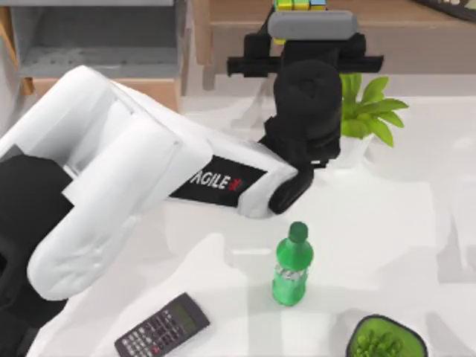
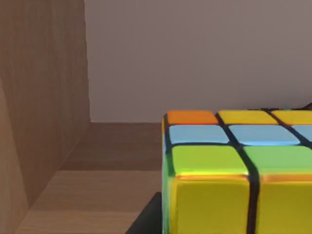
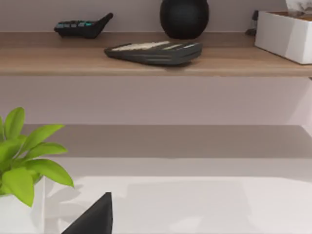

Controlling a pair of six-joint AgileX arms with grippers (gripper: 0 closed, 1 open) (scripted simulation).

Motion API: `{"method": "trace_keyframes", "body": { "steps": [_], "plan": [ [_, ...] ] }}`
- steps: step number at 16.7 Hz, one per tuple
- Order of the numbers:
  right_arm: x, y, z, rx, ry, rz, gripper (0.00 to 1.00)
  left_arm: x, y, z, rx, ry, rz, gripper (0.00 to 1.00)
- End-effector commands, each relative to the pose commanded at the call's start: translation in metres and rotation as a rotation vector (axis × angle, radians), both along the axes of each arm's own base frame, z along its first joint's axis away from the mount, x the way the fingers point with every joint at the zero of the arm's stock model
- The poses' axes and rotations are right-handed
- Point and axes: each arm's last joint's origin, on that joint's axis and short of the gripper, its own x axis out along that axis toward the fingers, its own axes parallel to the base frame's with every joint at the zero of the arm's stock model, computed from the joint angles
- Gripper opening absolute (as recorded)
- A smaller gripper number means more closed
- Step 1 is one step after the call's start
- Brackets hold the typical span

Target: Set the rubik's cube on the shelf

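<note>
The rubik's cube point(image 1: 299, 4) has yellow, green, light blue and orange squares with dark gaps. It sits at the tip of my left gripper point(image 1: 301, 11), which reaches over the brown wooden shelf point(image 1: 416, 30) at the back of the table. The left wrist view has the cube point(image 2: 234, 165) close up, just above the shelf's flat top point(image 2: 92, 195), and my left gripper is shut on it. A dark part of my right gripper point(image 3: 92, 220) appears near the table, facing the shelf point(image 3: 146, 63).
A green bottle point(image 1: 293, 264), a calculator point(image 1: 162, 327) and a green bowl point(image 1: 387, 338) stand on the table's front half. A potted plant point(image 1: 368, 111) sits beside my left wrist. A grey cubby box point(image 1: 97, 37) is at back left. A wooden side wall point(image 2: 44, 97) rises beside the cube.
</note>
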Motion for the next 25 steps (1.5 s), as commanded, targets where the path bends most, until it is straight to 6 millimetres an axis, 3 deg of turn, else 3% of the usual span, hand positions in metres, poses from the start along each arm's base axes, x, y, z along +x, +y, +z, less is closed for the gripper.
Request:
{"method": "trace_keyframes", "body": {
  "steps": [4, 17, 23, 25],
  "plan": [
    [0.000, 0.000, 0.000, 0.000, 0.000, 0.000, 1.00, 0.013, -0.002, 0.002, 0.000, 0.002, -0.003, 0.00],
    [0.000, 0.000, 0.000, 0.000, 0.000, 0.000, 1.00, 0.093, -0.004, 0.009, -0.002, -0.004, -0.003, 0.00],
    [0.000, 0.000, 0.000, 0.000, 0.000, 0.000, 1.00, 0.098, -0.003, 0.006, 0.000, 0.002, -0.007, 0.00],
    [0.000, 0.000, 0.000, 0.000, 0.000, 0.000, 1.00, 0.098, -0.003, 0.006, 0.000, 0.002, -0.007, 0.15]
  ]
}}
